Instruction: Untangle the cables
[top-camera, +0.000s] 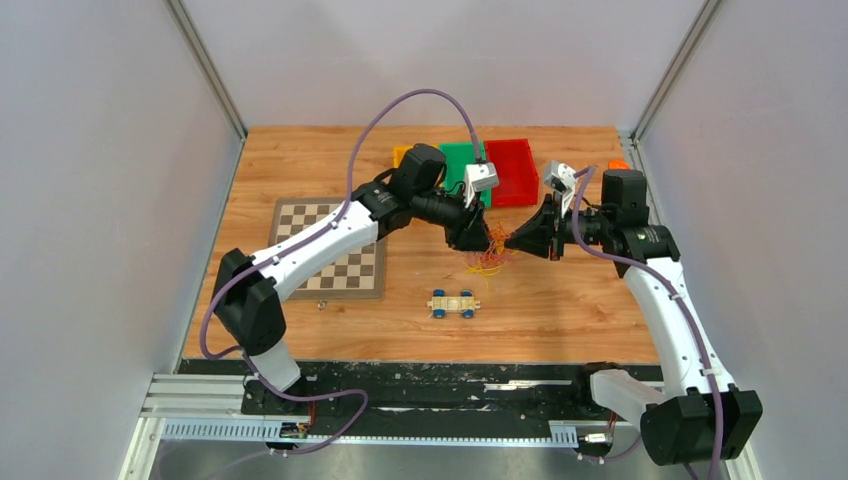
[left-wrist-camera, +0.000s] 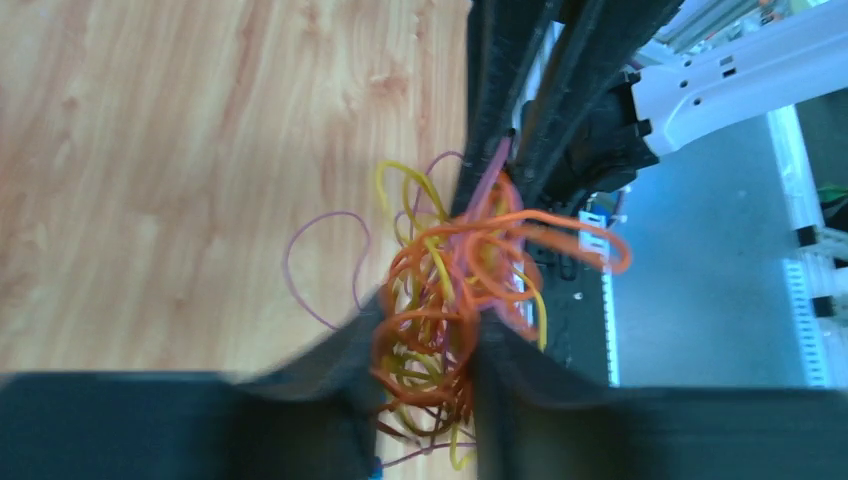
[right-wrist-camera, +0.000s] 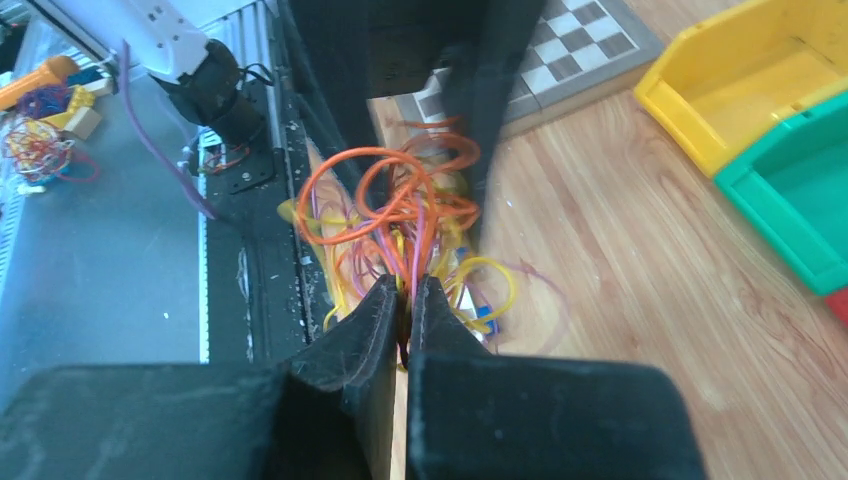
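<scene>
**Left of the tangle.** Your left gripper (top-camera: 470, 237) sits just beyond the toy cart (top-camera: 453, 303), pointing right. In its wrist view the fingers (left-wrist-camera: 330, 375) stand apart, with the wad filling the gap. Blur hides whether they pinch it, so you cannot tell.

**Centre.** The cables (top-camera: 487, 255) are one knot of orange, yellow and purple-red loops. They are held above the table (top-camera: 560, 300), beyond the cart and slightly to its right. The knot's long axis runs left to right, from one gripper to the other, and both are equally near. A pull apart along that line is probably what the next move needs.

**Right of the tangle.** Your right gripper (top-camera: 515, 241) points left, its fingers (right-wrist-camera: 375, 315) pressed together on a few strands.

**Not legible.**
- Which strand crosses which inside the knot.
- Whether the lowest loops touch the wood.
- The strand ends, which no view shows.
</scene>
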